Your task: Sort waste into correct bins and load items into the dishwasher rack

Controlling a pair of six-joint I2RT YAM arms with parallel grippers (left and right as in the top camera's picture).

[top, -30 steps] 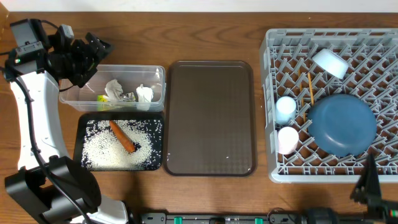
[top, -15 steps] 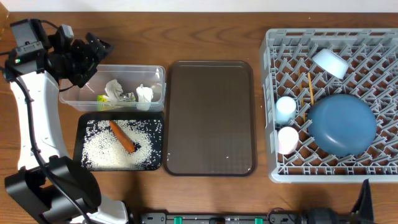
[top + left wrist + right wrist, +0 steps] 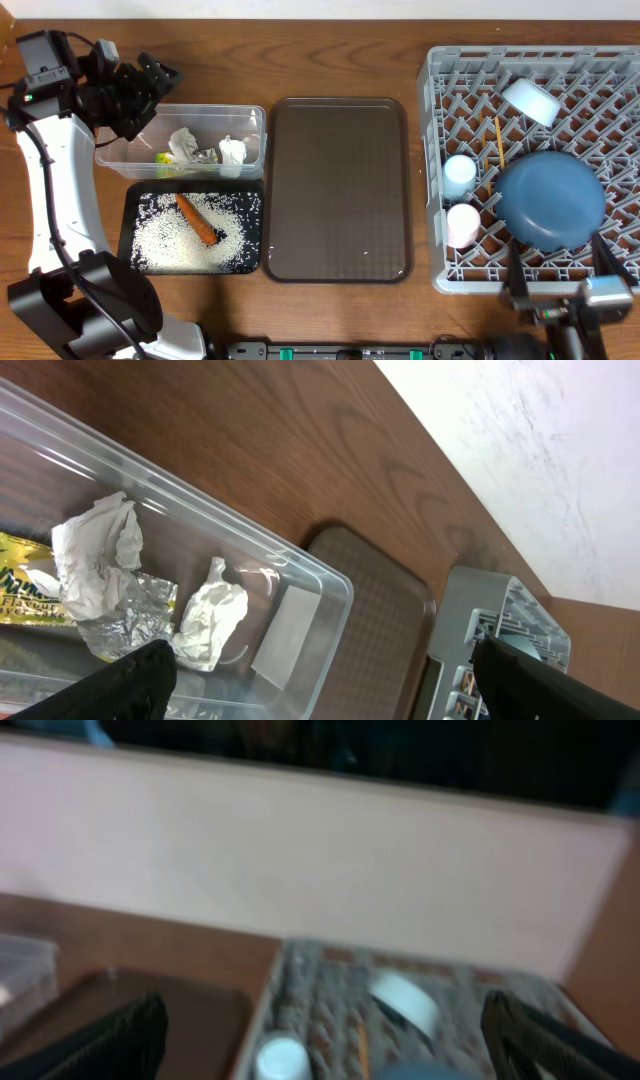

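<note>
On the wooden table [image 3: 330, 60], the carrot [image 3: 198, 219] lies in the black tray [image 3: 127, 225], well left of the rack [image 3: 440, 150], long axis diagonal, near end angled rackward. My left gripper [image 3: 155, 92] and right gripper [image 3: 558, 275] gape, empty.

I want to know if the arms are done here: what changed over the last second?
The right gripper came in from the bottom edge of the overhead view. It is now at the near side of the dishwasher rack, jaws open and holding nothing. The left gripper stayed open by the far-left corner of the clear tub. Nothing else moved.
</note>
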